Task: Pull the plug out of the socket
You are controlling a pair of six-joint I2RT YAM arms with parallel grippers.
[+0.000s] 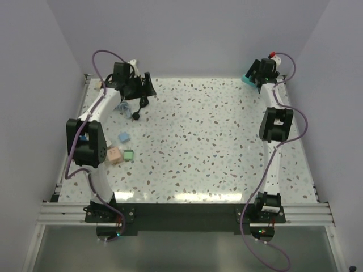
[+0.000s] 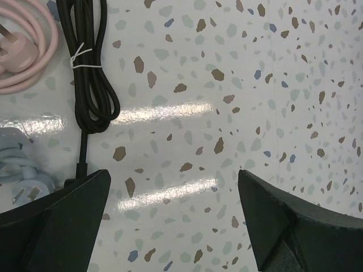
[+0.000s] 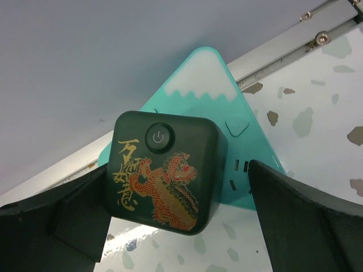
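1. In the left wrist view the black cord (image 2: 85, 62), looped and bound with a white tie, runs down behind the near finger, so its end is hidden there. The pink cable (image 2: 25, 51) and blue cable (image 2: 22, 175) are cut off at the left edge.
2. From above, part of the black cord is only a small dark blob. Whether it sits in anything cannot be told.
3. The left gripper (image 2: 174, 192) has its jaws spread wide over bare bench (image 2: 227, 85), holding and touching nothing.
4. The right gripper (image 3: 178, 187) is also spread wide, one jaw on each side of a black cube (image 3: 164, 164) with a gold-and-red dragon print. The cube sits on a teal socket (image 3: 198, 73) in the far right corner. One finger is close to the cube, but contact is unclear.
5. The plug is the dragon-print cube in the far right corner, between the right gripper's fingers.
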